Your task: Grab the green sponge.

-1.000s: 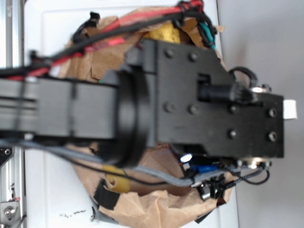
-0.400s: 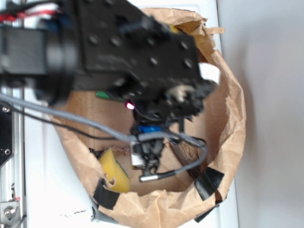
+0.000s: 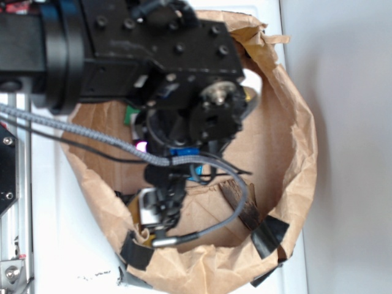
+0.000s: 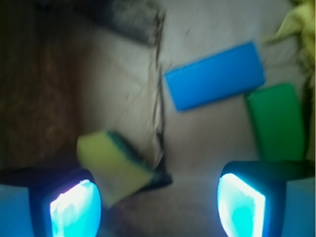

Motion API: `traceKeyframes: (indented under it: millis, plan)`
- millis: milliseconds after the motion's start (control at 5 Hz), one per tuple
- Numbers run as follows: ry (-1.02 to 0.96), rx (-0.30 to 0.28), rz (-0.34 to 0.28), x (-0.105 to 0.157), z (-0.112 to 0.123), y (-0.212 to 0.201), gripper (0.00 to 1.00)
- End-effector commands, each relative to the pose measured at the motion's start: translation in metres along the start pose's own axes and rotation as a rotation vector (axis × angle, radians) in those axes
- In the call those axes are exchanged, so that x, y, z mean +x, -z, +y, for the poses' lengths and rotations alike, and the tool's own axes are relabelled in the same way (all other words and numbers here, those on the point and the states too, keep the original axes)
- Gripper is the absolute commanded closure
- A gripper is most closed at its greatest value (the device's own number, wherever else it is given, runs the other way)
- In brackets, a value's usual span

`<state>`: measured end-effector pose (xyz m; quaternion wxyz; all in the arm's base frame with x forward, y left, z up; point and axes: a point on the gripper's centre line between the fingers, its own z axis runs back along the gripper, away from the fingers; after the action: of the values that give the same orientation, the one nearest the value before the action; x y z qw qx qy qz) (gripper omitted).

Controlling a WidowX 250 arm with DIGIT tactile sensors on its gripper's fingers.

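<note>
A white counter (image 3: pixel 67 257) carried a wide brown paper bag (image 3: pixel 294 153) with its rim rolled down and patched with black tape (image 3: pixel 269 237), and the robot's black arm (image 3: pixel 122 55) reached down into it from the upper left of the exterior view, trailing a grey braided cable (image 3: pixel 92 139).

In the wrist view, the bag's floor was brown cardboard, blurred by motion. The green sponge (image 4: pixel 116 165) lay on it toward the lower left: a small soft block with a pale yellow foam body and a thin dark green scouring layer along its upper right edge, sitting slantwise with one corner pointing down. It lay just beside the left finger, partly between the two fingers but well off centre; whether it touched the pad could not be told. In the exterior view the arm hid nearly all of it.

The end effector (image 4: pixel 158 207) was spread wide, its two pads glowing pale blue at the bottom corners of the wrist view, with nothing held between them.

Farther off on the floor lay a flat blue rectangular block (image 4: pixel 215 75), and next to it a flat bright green rectangular block (image 4: pixel 277 121). A yellow fuzzy cloth (image 4: pixel 301 24) showed at the upper right corner.
</note>
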<state>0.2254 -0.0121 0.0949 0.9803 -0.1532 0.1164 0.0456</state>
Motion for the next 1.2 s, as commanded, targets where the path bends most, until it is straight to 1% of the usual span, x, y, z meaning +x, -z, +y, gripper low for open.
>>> traceKeyframes:
  millis: [0, 200, 400, 600, 800, 1000]
  plan:
    - [0.028, -0.006, -0.033, -0.016, 0.003, 0.022, 0.0]
    - [0.044, -0.131, -0.102, -0.008, -0.008, 0.042, 0.0]
    - [0.044, -0.174, -0.114, -0.002, -0.015, 0.047, 0.0]
    - [0.036, -0.174, -0.116, -0.014, -0.013, 0.049, 0.0]
    - [0.014, -0.162, -0.124, -0.011, -0.015, 0.05, 1.0]
    - [0.001, -0.164, -0.123, -0.006, -0.021, 0.054, 1.0]
